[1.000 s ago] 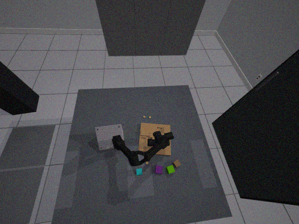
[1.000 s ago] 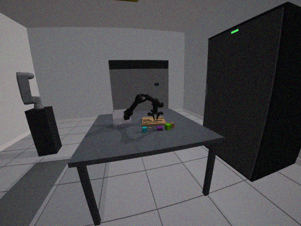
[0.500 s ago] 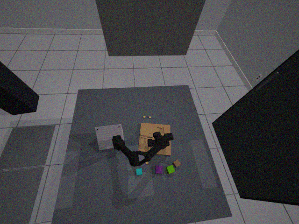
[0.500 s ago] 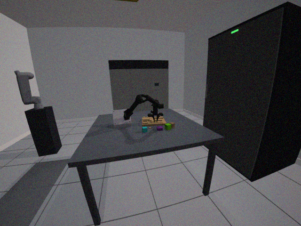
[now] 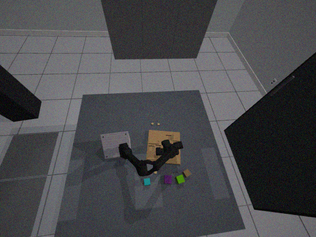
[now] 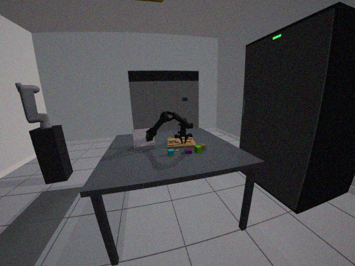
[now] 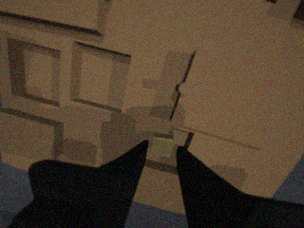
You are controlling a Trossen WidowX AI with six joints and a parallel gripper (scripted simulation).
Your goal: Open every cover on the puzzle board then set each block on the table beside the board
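The wooden puzzle board lies on the table. My gripper is partly open and points down over the board's near part; its fingers are hidden in the top view. A small pale block, dimly lit, shows in a well between and below the fingertips. Left of it in the wrist view are two empty square wells. A cover with a notched edge lies right of the well. On the table near the board are cyan, purple, green and brown blocks.
Two small pale blocks lie beyond the board's far edge. Another small pale block lies near the cyan one. The arm's pale base plate stands left of the board.
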